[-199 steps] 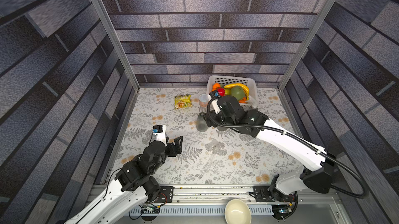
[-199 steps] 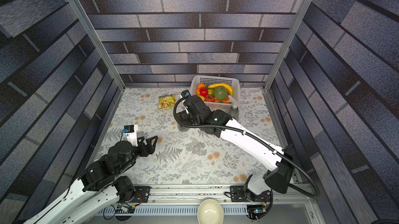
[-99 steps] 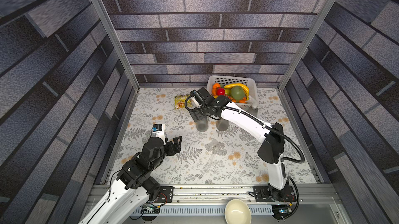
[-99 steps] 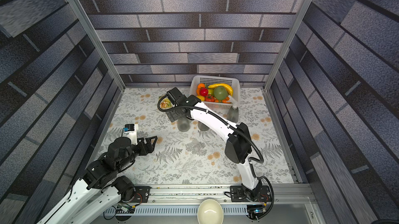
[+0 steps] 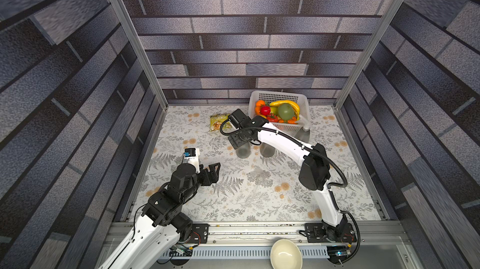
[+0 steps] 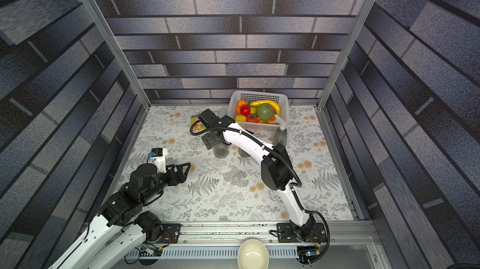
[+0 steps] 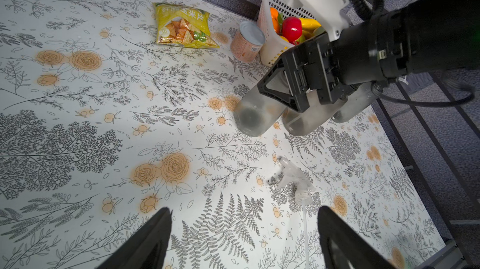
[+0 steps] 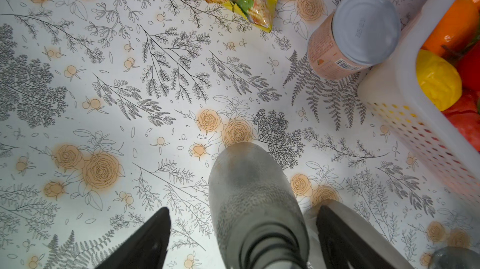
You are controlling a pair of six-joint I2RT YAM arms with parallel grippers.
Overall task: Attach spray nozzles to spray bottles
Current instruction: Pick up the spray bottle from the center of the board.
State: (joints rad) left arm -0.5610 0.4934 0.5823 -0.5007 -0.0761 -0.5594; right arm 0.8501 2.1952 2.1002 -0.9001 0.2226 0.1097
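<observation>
Smoky-grey translucent bell-shaped bottle (image 8: 249,189), lower centre, stands neck-up between spread right fingers (image 8: 145,241), ungripped; left fingers (image 7: 148,239) spread, empty.

The table (image 7: 78,138) is white with grey ferns and orange roses. The bottles (image 7: 252,117) are smoky grey, the snack bag (image 7: 181,29) yellow, the can (image 7: 246,44) pinkish, the basket (image 8: 389,104) white.

A robot test cell in a laboratory is shown: a floral-clothed tabletop (image 5: 233,202) is enclosed by aluminium posts (image 5: 133,39) and panels (image 5: 233,26) printed as grey brick, and a left arm (image 5: 166,202) and a right arm (image 5: 283,140) are bolted to a metal rail (image 5: 259,228) in front.
</observation>
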